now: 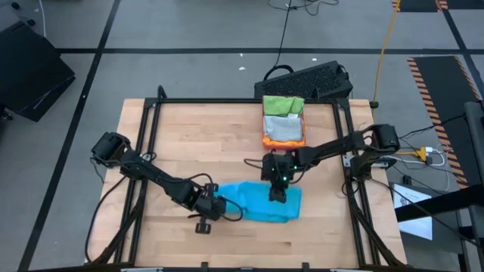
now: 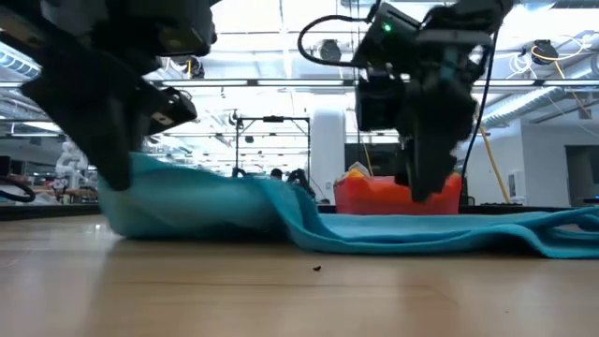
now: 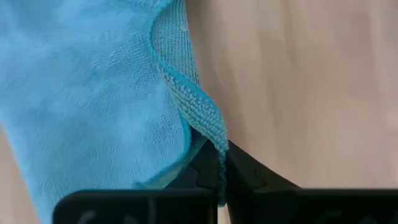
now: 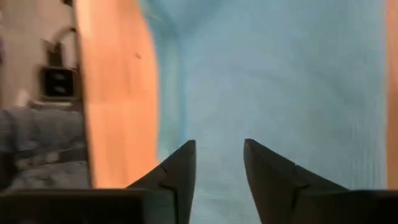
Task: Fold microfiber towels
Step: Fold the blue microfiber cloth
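Note:
A bright blue microfiber towel (image 1: pixel 261 204) lies bunched on the wooden table, near its front middle. My left gripper (image 1: pixel 214 205) is at the towel's left end and is shut on it. My right gripper (image 1: pixel 278 195) hovers over the towel's right part. In the right wrist view it (image 4: pixel 219 155) is open, with blue cloth (image 4: pixel 280 74) below the fingertips. In the low view its fingers (image 2: pixel 426 192) end a little above the cloth (image 2: pixel 374 234). My left gripper pinches the towel's hemmed edge (image 3: pixel 214 134) between its two fingers. It comes steeply from above, slanting in from the table's left. The held end (image 2: pixel 140 183) is raised off the wood. The rest of the towel trails away slack and rests on the table.
An orange-red tray (image 1: pixel 264 137) stands at the far middle of the table, holding folded green (image 1: pixel 283 105) and grey (image 1: pixel 285 130) towels. In the low view it (image 2: pixel 393 198) shows behind my right gripper. A black keyboard-like object (image 1: pixel 306 79) lies beyond the far edge.

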